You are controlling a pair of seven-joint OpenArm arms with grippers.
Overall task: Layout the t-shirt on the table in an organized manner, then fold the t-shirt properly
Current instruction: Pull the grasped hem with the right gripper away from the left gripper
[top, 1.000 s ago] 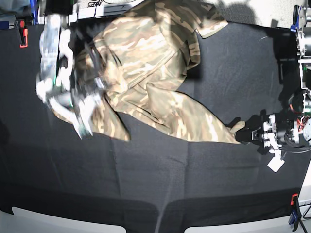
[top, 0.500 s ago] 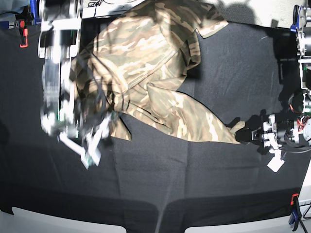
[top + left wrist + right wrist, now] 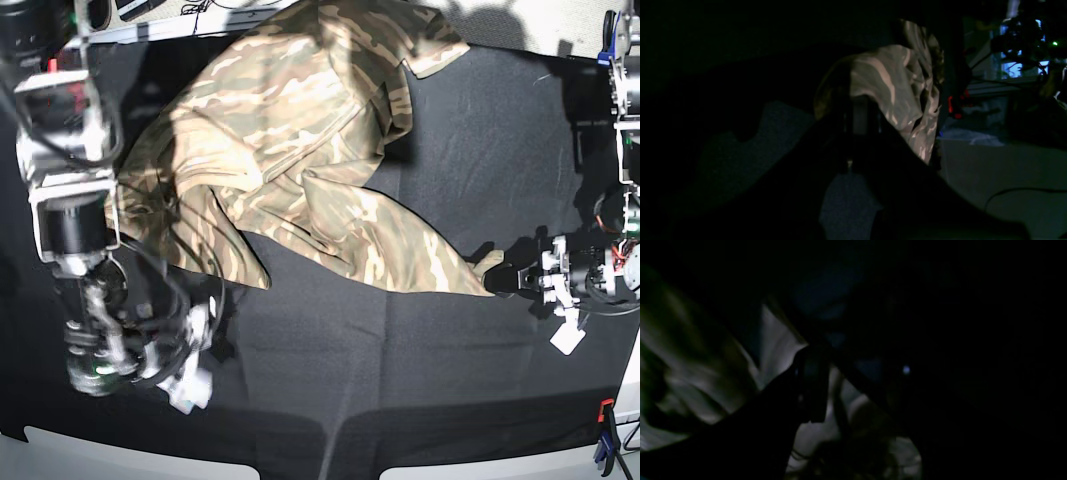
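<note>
t-shirt (image 3: 300, 150): top edge cut off | right hand (image 3: 813, 386): dark, blurred

No readable text, label or number anywhere in view.

A matte black cloth (image 3: 400, 360) covers the worktop, with a red clamp (image 3: 606, 408) near the lower right corner. Pale floor (image 3: 480, 472) shows past the near edge. Light falls hard from the near side, casting deep shadows. The left wrist view, very dim, shows a bluish bright window (image 3: 1013, 68).
</note>
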